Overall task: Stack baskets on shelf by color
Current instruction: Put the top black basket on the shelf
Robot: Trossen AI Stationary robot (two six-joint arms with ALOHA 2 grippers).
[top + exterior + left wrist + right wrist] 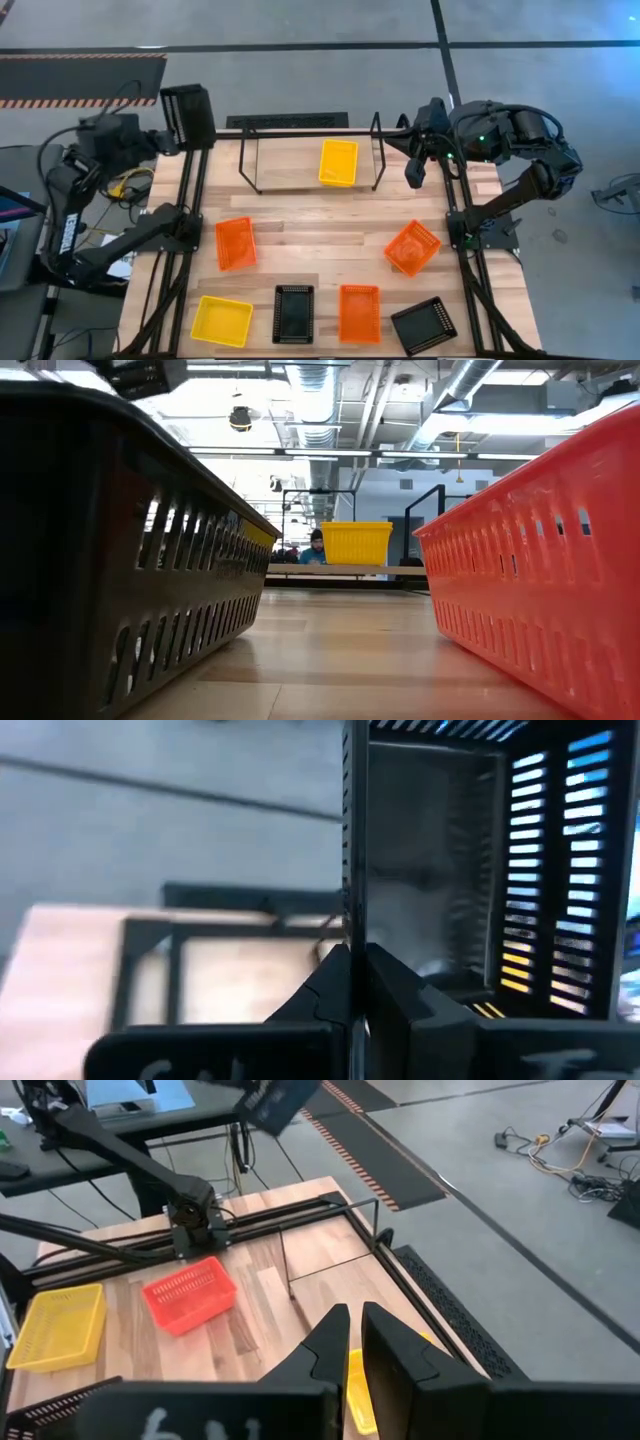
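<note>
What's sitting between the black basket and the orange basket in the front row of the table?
Nothing: the low view shows bare wooden tabletop between the black basket and the orange basket, with the yellow basket far beyond on the shelf.

The wooden table (320,235) carried the black tube shelf (310,150) along its far edge, and one yellow basket (338,162) sat within the shelf toward its right end. On the open boards lay a red-orange basket (235,244) left of centre and a tilted red-orange basket (412,247) to the right. Along the near edge ran a yellow basket (221,320), a black basket (293,313), a red-orange basket (359,313) and a skewed black basket (423,325).
</note>
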